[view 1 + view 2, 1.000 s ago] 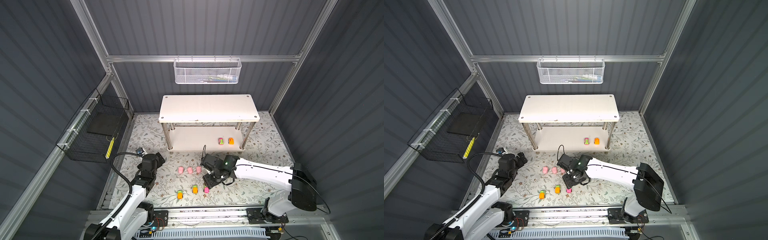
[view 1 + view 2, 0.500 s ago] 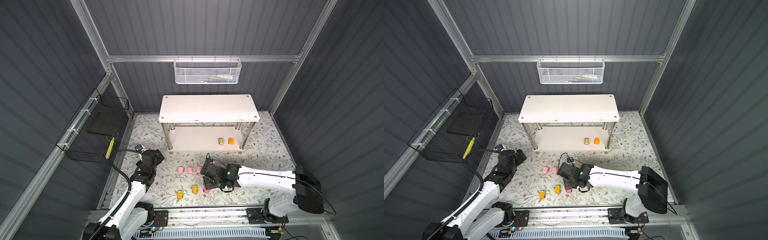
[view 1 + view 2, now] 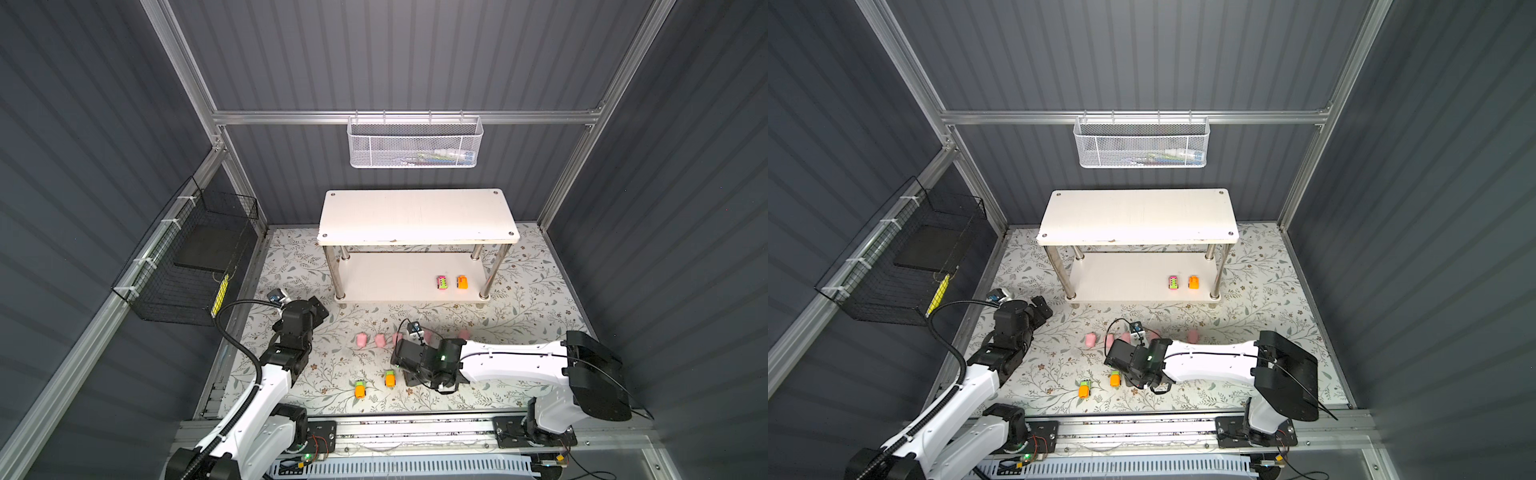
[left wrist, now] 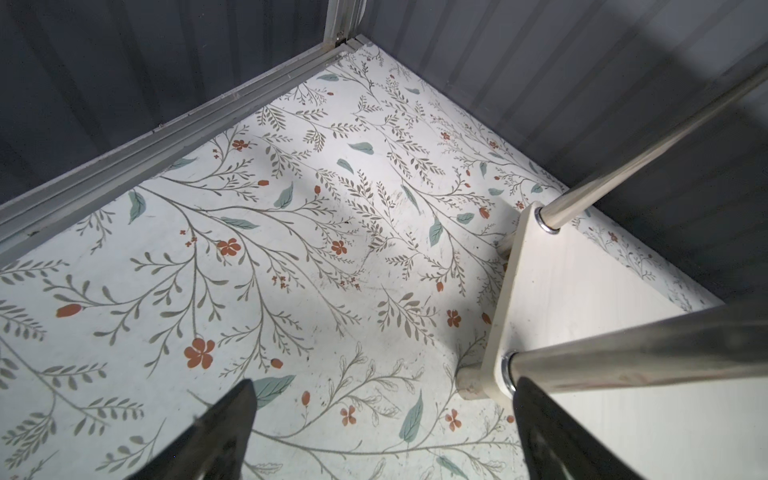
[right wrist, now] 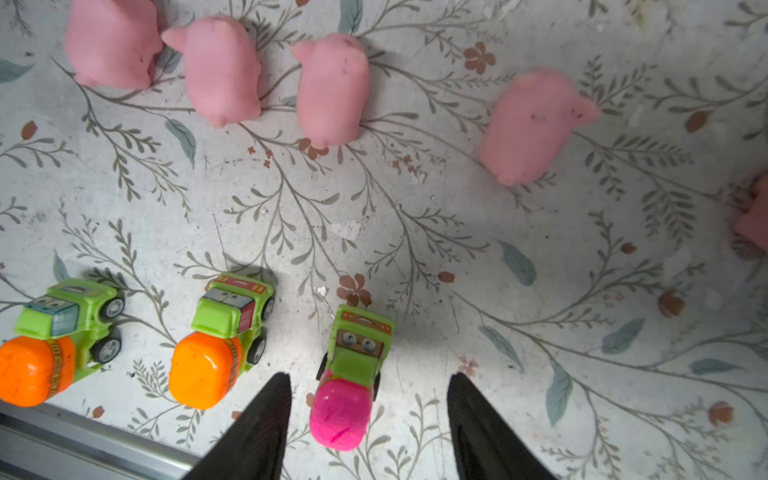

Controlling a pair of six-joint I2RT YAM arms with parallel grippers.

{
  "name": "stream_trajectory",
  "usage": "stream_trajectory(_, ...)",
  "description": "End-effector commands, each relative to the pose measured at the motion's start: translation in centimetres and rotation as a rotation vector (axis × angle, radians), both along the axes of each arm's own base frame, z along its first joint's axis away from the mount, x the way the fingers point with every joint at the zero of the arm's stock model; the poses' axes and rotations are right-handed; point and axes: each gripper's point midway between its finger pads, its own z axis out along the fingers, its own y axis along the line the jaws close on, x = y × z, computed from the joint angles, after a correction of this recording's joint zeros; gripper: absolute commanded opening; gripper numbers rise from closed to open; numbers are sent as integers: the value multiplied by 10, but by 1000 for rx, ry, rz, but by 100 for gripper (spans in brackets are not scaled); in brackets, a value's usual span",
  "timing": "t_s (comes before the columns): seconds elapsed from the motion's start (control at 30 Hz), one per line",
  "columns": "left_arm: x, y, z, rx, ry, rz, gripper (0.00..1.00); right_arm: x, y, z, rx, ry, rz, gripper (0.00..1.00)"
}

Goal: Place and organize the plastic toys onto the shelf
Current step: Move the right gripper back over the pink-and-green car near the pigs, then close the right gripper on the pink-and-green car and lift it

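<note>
Right gripper [image 5: 370, 376] is held half open and empty, jaws straddling the pink-and-green car [image 5: 357, 349], well in front of the shelf [image 3: 386, 278]: a pick is judged in hand. Closing squarely on the car's sides is called for next. Nearer the shelf, the left gripper [image 4: 384, 384] is held wide open, empty. 2 cars [image 3: 441, 282] are parked on its lower board.

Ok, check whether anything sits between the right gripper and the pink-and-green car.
Nothing visible does. In the right wrist view the pink-and-green car stands between the open fingers of the right gripper, with bare floral mat on either side. The nearest orange-and-green car stands outside one finger, apart.
</note>
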Motion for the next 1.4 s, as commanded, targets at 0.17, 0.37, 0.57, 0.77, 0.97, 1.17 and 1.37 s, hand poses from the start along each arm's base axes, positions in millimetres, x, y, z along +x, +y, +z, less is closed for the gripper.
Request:
stream_trajectory(0.17, -6, 0, -6, 8, 5, -7, 97, -23, -4, -15, -21, 81, 9, 62)
stream_trajectory(0.37, -4, -1, -5, 4, 5, -14, 97, -27, 1, -23, -38, 115, 27, 62)
stream_trajectory(0.57, -5, -1, -6, 6, 12, -13, 97, -26, 5, -28, -44, 123, 44, 59)
stream_trajectory(0.77, -6, 0, -6, 8, 14, -12, 97, -25, 7, -30, -39, 128, 57, 56)
stream_trajectory(0.97, -6, 0, -6, 11, 17, -11, 97, -21, 12, -31, -42, 129, 70, 52)
stream_trajectory(1.17, -5, 0, -9, 13, 22, -11, 97, -19, 13, -33, -48, 133, 74, 47)
stream_trajectory(1.37, -5, 0, -12, 13, 28, -11, 97, -17, 10, -32, -59, 127, 61, 41)
